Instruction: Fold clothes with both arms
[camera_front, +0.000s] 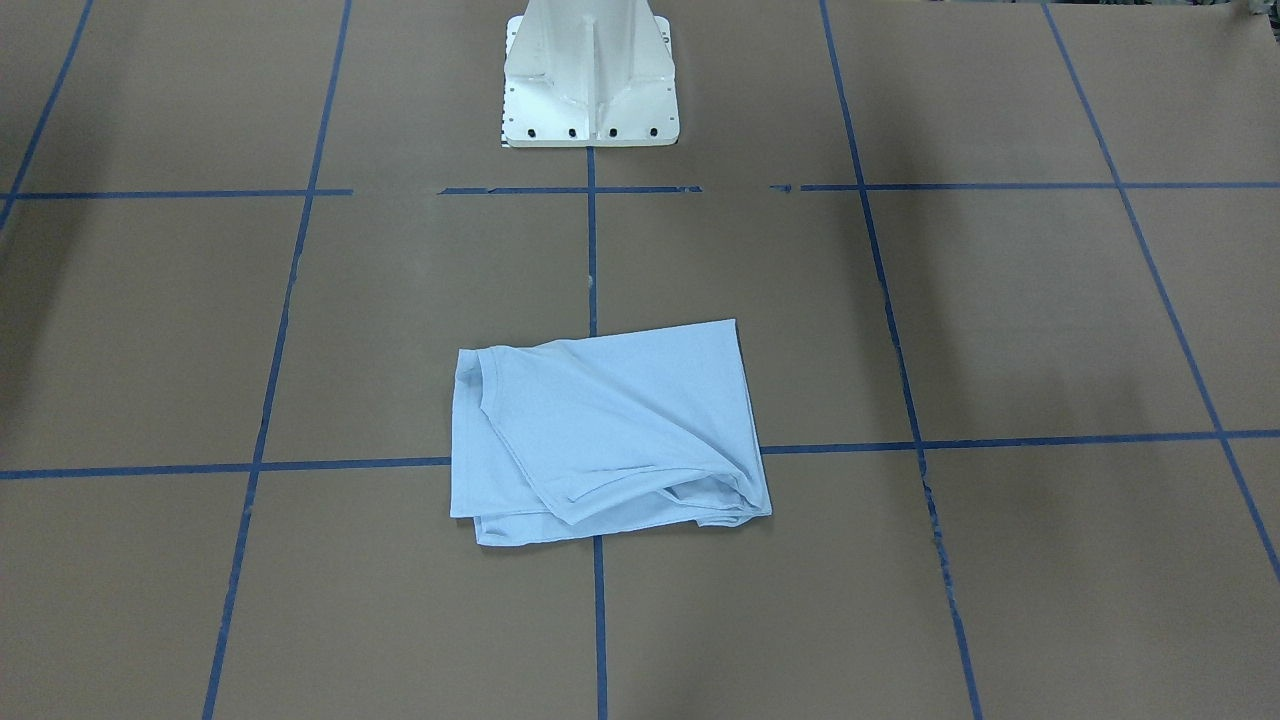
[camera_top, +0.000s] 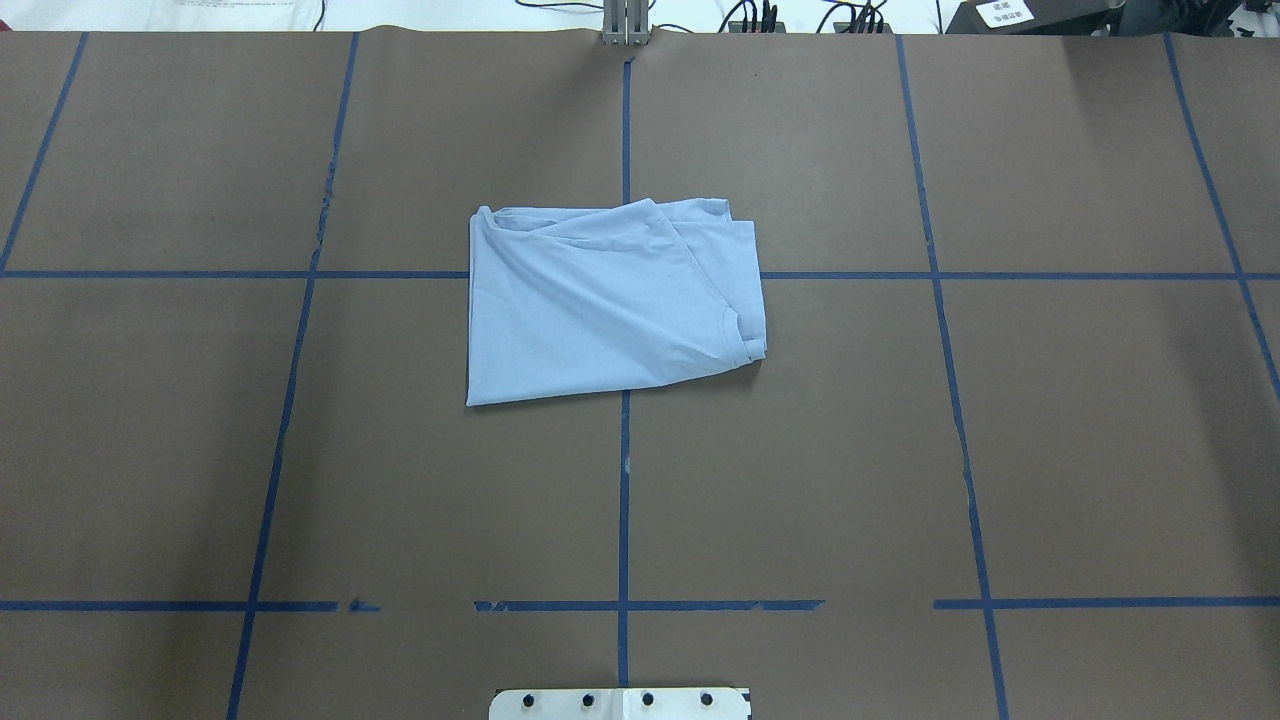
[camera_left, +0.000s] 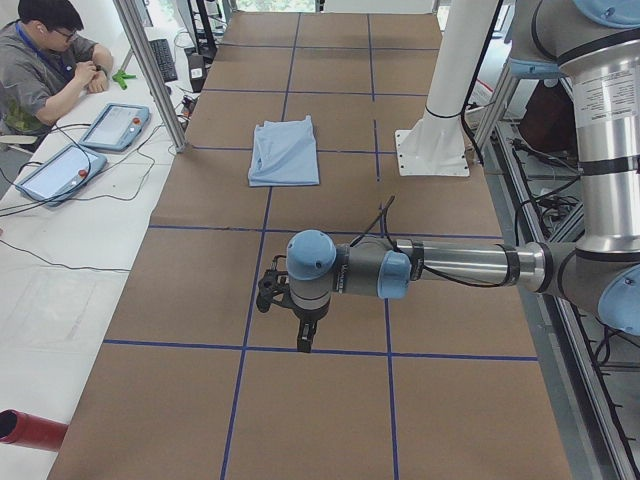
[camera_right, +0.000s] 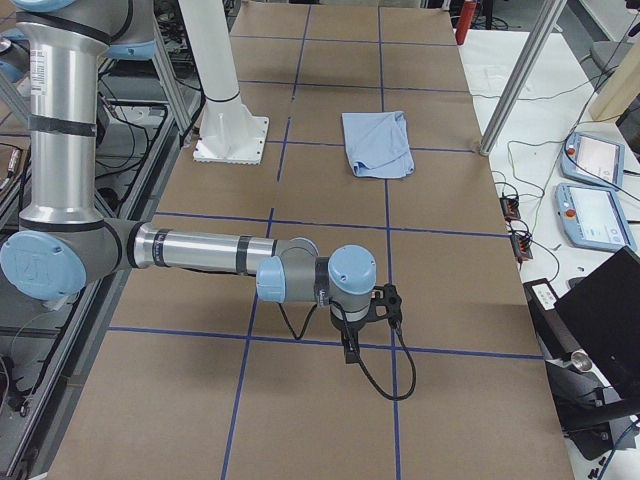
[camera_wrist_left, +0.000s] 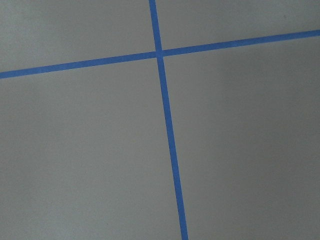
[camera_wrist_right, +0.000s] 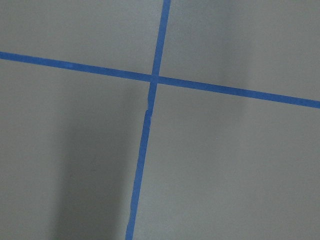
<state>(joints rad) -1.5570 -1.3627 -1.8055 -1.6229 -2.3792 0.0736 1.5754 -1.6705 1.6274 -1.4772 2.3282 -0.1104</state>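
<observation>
A light blue short-sleeved T-shirt (camera_top: 600, 310) is lying near the middle of the brown paper-covered bench (camera_top: 400, 480), across a crossing of the blue tape grid lines (camera_top: 960, 400). It is already gathered into a rough rectangle. In the overhead view its ribbed collar (camera_top: 745, 342) is sitting at the bundle's 4 o'clock corner, and a loose diagonal flap is running from 10 o'clock towards that corner.

The silver-grey left arm (camera_left: 460, 265) and the silver-grey right arm (camera_right: 195, 250) are being held well above bare bench, well apart from the garment. The folding is therefore being judged as done or nearly done. If a further step is wanted, both arms would have to be brought inward, to 9 and 3 o'clock of the bundle, to square the uneven 12 o'clock edge.

The left fingers (camera_left: 303, 338) and the right fingers (camera_right: 348, 352) are being shown only in the side views. Whether they are released or clenched cannot be told, though nothing is seen between them. The wrist views are showing only paper and tape. The chest print and neck label are not being shown.
</observation>
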